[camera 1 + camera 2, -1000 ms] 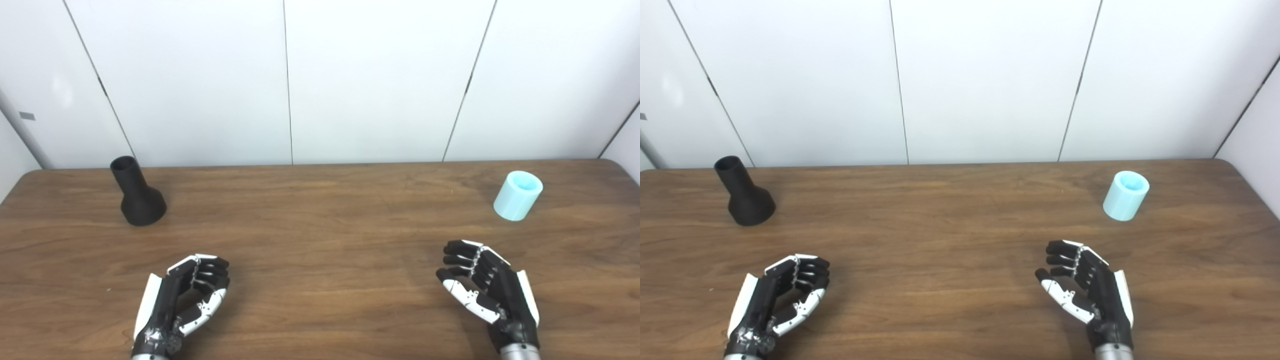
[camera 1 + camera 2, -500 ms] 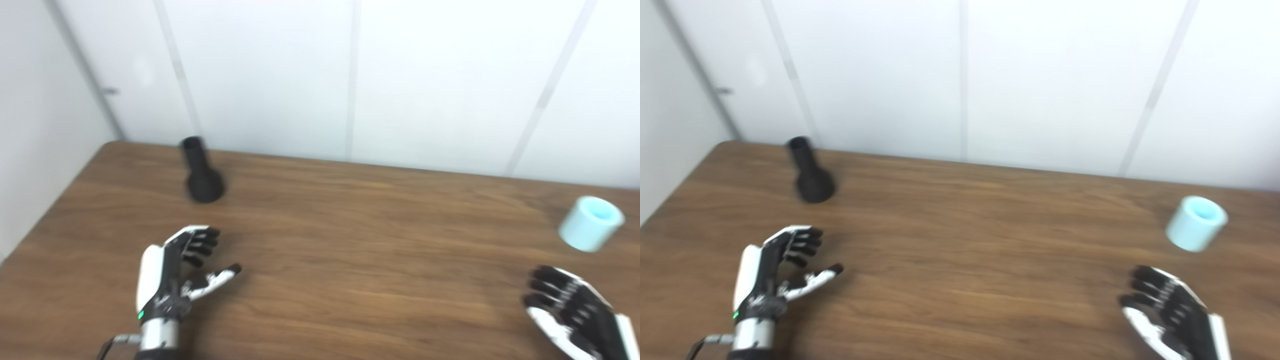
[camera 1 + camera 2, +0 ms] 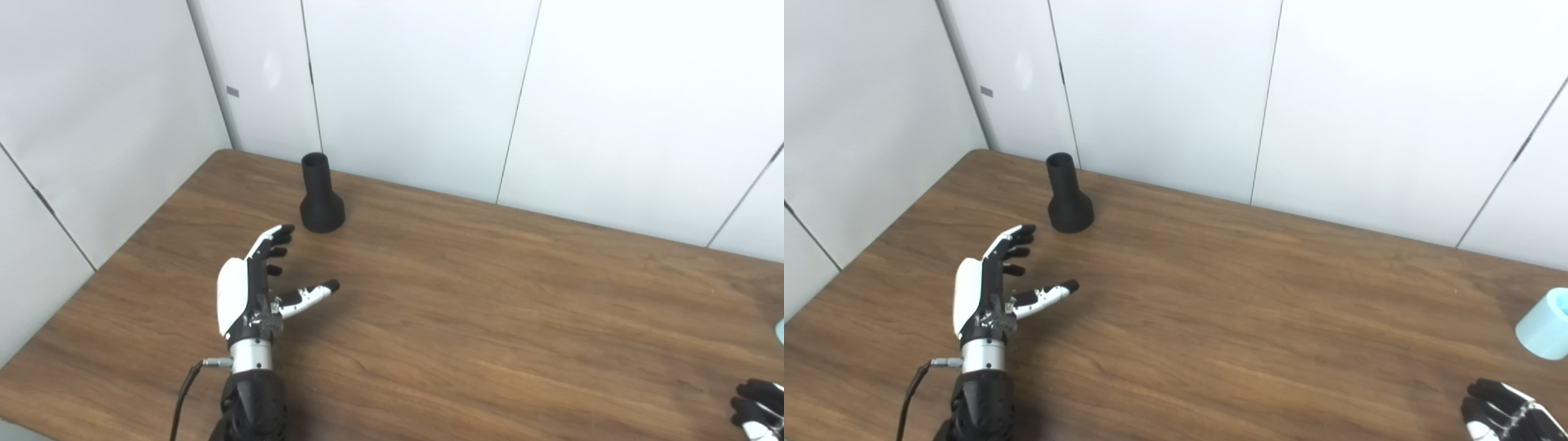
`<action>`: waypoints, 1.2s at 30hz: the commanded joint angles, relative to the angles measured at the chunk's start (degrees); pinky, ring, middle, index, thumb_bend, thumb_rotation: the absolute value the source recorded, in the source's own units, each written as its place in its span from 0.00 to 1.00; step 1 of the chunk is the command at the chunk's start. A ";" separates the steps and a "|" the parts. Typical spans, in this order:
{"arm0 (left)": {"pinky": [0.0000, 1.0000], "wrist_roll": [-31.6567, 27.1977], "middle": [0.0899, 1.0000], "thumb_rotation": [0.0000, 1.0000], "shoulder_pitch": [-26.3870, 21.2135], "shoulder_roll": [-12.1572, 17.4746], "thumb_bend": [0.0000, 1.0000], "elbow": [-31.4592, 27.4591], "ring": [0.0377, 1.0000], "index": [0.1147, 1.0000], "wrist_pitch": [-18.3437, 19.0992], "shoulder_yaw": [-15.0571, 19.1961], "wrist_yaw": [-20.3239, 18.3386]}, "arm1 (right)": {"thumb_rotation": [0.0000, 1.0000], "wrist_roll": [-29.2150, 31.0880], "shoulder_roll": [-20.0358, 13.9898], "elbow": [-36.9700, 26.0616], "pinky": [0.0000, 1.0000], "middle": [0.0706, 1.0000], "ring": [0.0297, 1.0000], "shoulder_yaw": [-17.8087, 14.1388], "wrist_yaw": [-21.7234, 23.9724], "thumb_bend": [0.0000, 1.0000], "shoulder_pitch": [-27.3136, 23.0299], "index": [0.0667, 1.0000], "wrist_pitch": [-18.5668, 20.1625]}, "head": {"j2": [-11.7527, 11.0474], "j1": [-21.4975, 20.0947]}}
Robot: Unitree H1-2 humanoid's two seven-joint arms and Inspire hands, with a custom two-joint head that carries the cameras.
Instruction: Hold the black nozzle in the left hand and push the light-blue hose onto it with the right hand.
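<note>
The black nozzle (image 3: 321, 196) stands upright on the wooden tabletop (image 3: 490, 306), wide flared base down and narrow open neck up, close to the tabletop's far edge and the white wall panels (image 3: 416, 86) behind it. Nothing touches it.

The left hand (image 3: 260, 288) is nearer the camera than the nozzle and a little to its left, apart from it, with bare wood between the two. Its fingers are stretched out toward the nozzle and its thumb (image 3: 312, 294) sticks out sideways to the right, so the hand is spread wide and holds nothing. Its white back plate faces left and up. A silver wrist cuff sits below the hand, and a thin black cable (image 3: 184, 392) loops off the forearm toward the bottom edge of the picture.

The light-blue hose (image 3: 1545, 324), a short pale cylinder, sits on the tabletop far to the right of the nozzle, at the right border of the right eye view and cut off by it; in the left eye view only a sliver of it shows at the frame's right edge.

The right hand (image 3: 1503, 407) is well away from the nozzle, at the bottom right corner, nearer the camera than the hose and not touching it. Only its dark fingertips and a bit of white casing are in the picture, so I cannot tell whether it is spread or closed.
</note>
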 commanded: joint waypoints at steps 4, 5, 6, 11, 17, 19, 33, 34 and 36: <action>0.66 -2.01 0.79 0.16 -3.58 1.65 0.87 1.26 0.76 0.82 -2.30 -0.66 0.05 | 0.46 -0.04 -0.30 -0.71 0.53 0.60 0.60 -0.25 -0.11 0.44 -1.32 0.56 -1.62 | -0.80 0.35; 0.69 -2.32 0.81 0.16 -4.01 2.00 0.87 1.59 0.78 0.84 -1.74 -0.90 -0.61 | 0.47 0.05 -0.28 -0.66 0.53 0.60 0.60 -0.26 -0.09 0.45 -1.34 0.56 -1.64 | -0.99 0.50; 0.71 -2.48 0.82 0.18 -4.29 2.26 0.88 1.84 0.80 0.85 -1.36 -1.08 -1.01 | 0.48 0.12 -0.27 -0.58 0.53 0.59 0.60 -0.27 -0.07 0.46 -1.36 0.56 -1.68 | -1.15 0.61; 0.77 -5.04 0.88 0.26 -6.45 2.35 0.92 3.42 0.87 0.92 1.47 -0.91 -2.69 | 0.52 0.32 -0.38 -0.42 0.53 0.60 0.60 -0.37 -0.01 0.51 -1.39 0.55 -1.61 | -1.81 1.57; 0.83 -9.56 1.00 0.40 -8.31 3.45 1.00 3.55 0.97 1.00 3.63 -2.03 -7.53 | 0.52 -0.05 -0.66 -0.14 0.51 0.59 0.59 -0.28 0.12 0.49 -1.24 0.55 -2.49 | -2.26 1.94; 0.84 -9.56 1.00 0.43 -9.09 3.76 1.00 4.00 0.98 1.00 3.65 -2.56 -7.69 | 0.53 0.23 -0.80 0.28 0.50 0.59 0.59 -0.27 0.41 0.50 -1.27 0.55 -3.19 | -2.32 2.04; 0.93 -15.31 1.00 0.35 -15.11 2.00 1.00 9.49 1.00 1.00 3.89 -0.63 -4.75 | 0.55 0.76 -1.01 1.37 0.50 0.59 0.59 -0.75 0.47 0.52 -1.57 0.55 -3.51 | -3.24 2.88; 0.92 -14.99 1.00 0.34 -15.32 1.77 1.00 9.63 1.00 1.00 3.99 -0.83 -4.27 | 0.55 0.88 -0.98 1.46 0.49 0.59 0.58 -0.78 0.52 0.52 -1.58 0.54 -3.57 | -3.24 2.88; 0.92 -14.38 1.00 0.34 -15.59 1.49 1.00 9.91 1.00 1.00 4.16 -1.24 -3.41 | 0.55 0.92 -0.99 1.55 0.49 0.59 0.58 -0.83 0.61 0.52 -1.56 0.55 -3.53 | -3.41 2.95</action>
